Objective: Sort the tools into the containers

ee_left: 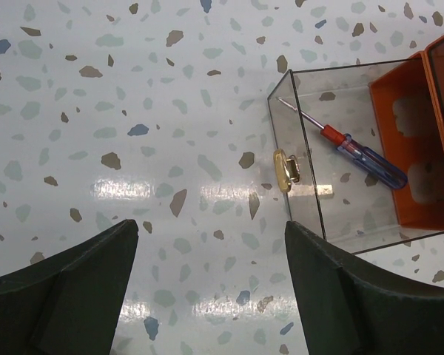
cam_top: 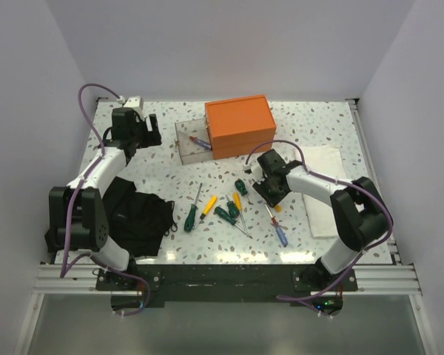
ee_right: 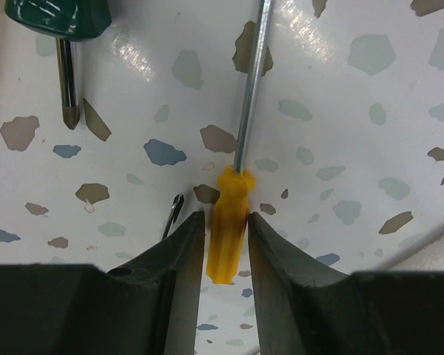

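Top view: white speckled surface (cam_top: 170,171); orange rectangular box (cam_top: 239,126) at 12 o'clock, clear plastic rectangular bin (cam_top: 191,140) touching its 9 o'clock side; loose green- and yellow-handled screwdrivers (cam_top: 226,214) scattered at centre; crumpled black cloth (cam_top: 137,214) at 8 o'clock. Left wrist view: left gripper (ee_left: 211,229) spread wide, holding nothing, above bare surface; red-and-blue-handled screwdriver (ee_left: 362,157) lying inside the bin at 3 o'clock. Right wrist view: right gripper (ee_right: 226,222) clamped on yellow-handled screwdriver (ee_right: 233,192), shaft toward 12 o'clock; green-handled screwdriver (ee_right: 59,18) at 11 o'clock.
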`<state>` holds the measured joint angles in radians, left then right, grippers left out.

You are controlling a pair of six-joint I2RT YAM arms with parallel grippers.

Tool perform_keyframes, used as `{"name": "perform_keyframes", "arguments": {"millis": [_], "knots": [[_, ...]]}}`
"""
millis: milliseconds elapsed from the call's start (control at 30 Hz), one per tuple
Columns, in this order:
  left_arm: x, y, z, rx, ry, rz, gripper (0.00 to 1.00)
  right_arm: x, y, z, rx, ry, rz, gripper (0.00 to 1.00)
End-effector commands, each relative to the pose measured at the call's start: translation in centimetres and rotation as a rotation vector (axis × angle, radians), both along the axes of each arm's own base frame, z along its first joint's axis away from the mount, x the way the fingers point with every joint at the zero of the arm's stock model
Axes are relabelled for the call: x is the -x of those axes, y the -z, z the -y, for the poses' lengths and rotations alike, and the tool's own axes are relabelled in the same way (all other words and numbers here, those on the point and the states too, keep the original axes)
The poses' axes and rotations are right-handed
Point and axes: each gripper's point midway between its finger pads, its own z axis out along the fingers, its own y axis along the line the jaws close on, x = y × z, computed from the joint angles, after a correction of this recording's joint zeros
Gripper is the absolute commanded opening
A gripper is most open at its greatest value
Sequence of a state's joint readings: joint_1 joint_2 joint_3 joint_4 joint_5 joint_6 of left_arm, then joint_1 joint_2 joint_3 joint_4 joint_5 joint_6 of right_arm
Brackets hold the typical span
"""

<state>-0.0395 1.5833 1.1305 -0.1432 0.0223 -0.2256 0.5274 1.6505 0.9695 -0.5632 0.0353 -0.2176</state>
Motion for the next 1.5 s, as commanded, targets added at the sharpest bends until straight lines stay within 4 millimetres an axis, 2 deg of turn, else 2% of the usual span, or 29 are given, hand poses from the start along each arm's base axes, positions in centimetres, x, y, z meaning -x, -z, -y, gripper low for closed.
{"name": "perform_keyframes", "arguments": {"millis": [0, 67, 100, 200, 267, 333, 367, 500, 533, 567, 600, 633, 700, 733, 800, 833, 900, 933, 967, 1000, 1033, 1067, 1133, 1167, 1233, 1300, 1333, 1367, 1467], "knots": [[-0.8, -2.0, 0.0, 0.027, -0.006, 0.068, 0.85, 0.0, 0.3, -0.5, -0.020, -0.014, -0.001, 0.21], [-0.9, -2.1, 0.1, 0.029, -0.005, 0.068, 0.85, -0.3, -0.7, -0.6, -0.027, -0.026, 0.017, 0.04], [-1.0, -2.1, 0.1, 0.030, -0.004, 0.067, 0.85, -0.4, -1.4, -0.6, -0.027, -0.040, 0.024, 0.00], [-1.2, -2.4, 0.0, 0.023, -0.003, 0.069, 0.85, 0.1, -4.9, -1.1, -0.072, -0.131, 0.049, 0.00], [-1.4, -2.5, 0.1, 0.021, 0.002, 0.072, 0.85, 1.8, -7.3, -1.9, -0.156, -0.260, 0.062, 0.00], [-1.8, -3.1, 0.4, 0.040, 0.009, 0.089, 0.84, 3.6, -7.8, -1.9, -0.192, -0.341, 0.052, 0.00], [-1.9, -3.0, 0.6, 0.051, 0.015, 0.084, 0.84, 3.7, -9.1, -2.0, -0.207, -0.403, 0.106, 0.00], [-2.7, -4.3, 1.2, 0.083, 0.032, 0.107, 0.83, 3.3, -13.9, -5.5, -0.390, -0.562, 0.241, 0.00], [-2.7, -4.4, 1.4, 0.092, 0.036, 0.108, 0.83, 1.8, -16.4, -7.0, -0.435, -0.581, 0.316, 0.00], [-2.8, -4.6, 1.5, 0.097, 0.035, 0.113, 0.83, 1.1, -17.5, -7.9, -0.477, -0.550, 0.321, 0.00], [-2.8, -4.6, 1.4, 0.099, 0.027, 0.113, 0.83, -0.1, -17.0, -8.9, -0.495, -0.532, 0.283, 0.00], [-2.8, -4.9, 1.3, 0.107, 0.011, 0.118, 0.83, -1.2, -19.8, -10.7, -0.560, -0.546, 0.317, 0.00], [-2.6, -5.0, 1.1, 0.104, 0.002, 0.120, 0.83, -3.0, -19.8, -13.1, -0.633, -0.502, 0.248, 0.00], [-2.4, -5.3, 1.1, 0.104, 0.003, 0.126, 0.83, -4.8, -22.4, -14.8, -0.694, -0.513, 0.310, 0.00], [-2.0, -5.4, 0.8, 0.090, -0.004, 0.132, 0.83, -6.5, -23.9, -17.0, -0.766, -0.439, 0.323, 0.00], [-1.8, -5.8, 0.7, 0.080, -0.005, 0.141, 0.83, -8.5, -24.4, -18.8, -0.788, -0.424, 0.355, 0.00], [-1.4, -5.4, 0.5, 0.073, -0.012, 0.134, 0.83, -9.8, -24.5, -21.2, -0.793, -0.363, 0.367, 0.00], [-1.2, -5.6, 0.5, 0.070, -0.011, 0.139, 0.83, -11.4, -24.5, -22.6, -0.793, -0.341, 0.403, 0.00], [-1.0, -5.6, 0.5, 0.071, -0.009, 0.139, 0.83, -12.9, -23.7, -23.0, -0.749, -0.273, 0.431, 0.00], [-0.8, -5.5, 0.5, 0.072, -0.010, 0.134, 0.83, -13.1, -23.2, -24.2, -0.722, -0.258, 0.446, 0.00], [-0.6, -5.8, 0.5, 0.070, -0.008, 0.143, 0.83, -14.1, -24.2, -24.9, -0.717, -0.234, 0.487, 0.00], [-0.5, -5.8, 0.4, 0.068, -0.009, 0.145, 0.83, -15.1, -21.9, -25.7, -0.694, -0.197, 0.459, 0.00], [-0.3, -6.2, 0.3, 0.059, -0.009, 0.154, 0.84, -16.8, -22.0, -26.4, -0.675, -0.138, 0.511, 0.00], [-0.2, -6.3, 0.3, 0.057, -0.011, 0.157, 0.84, -17.6, -20.2, -26.8, -0.648, -0.107, 0.504, 0.00], [0.0, -6.4, 0.2, 0.054, -0.009, 0.162, 0.84, -19.3, -20.1, -26.7, -0.615, -0.063, 0.557, 0.00], [0.2, -6.3, 0.3, 0.055, -0.006, 0.160, 0.84, -20.6, -18.3, -26.6, -0.559, -0.030, 0.581, 0.00], [0.3, -6.4, 0.3, 0.057, -0.004, 0.163, 0.84, -21.0, -18.9, -26.7, -0.553, -0.024, 0.599, 0.00], [0.3, -6.4, 0.4, 0.059, -0.001, 0.163, 0.84, -21.3, -17.7, -26.9, -0.528, -0.029, 0.596, 0.00], [0.4, -6.2, 0.4, 0.061, 0.000, 0.158, 0.84, -21.9, -17.3, -26.5, -0.484, -0.010, 0.626, 0.00]]}}
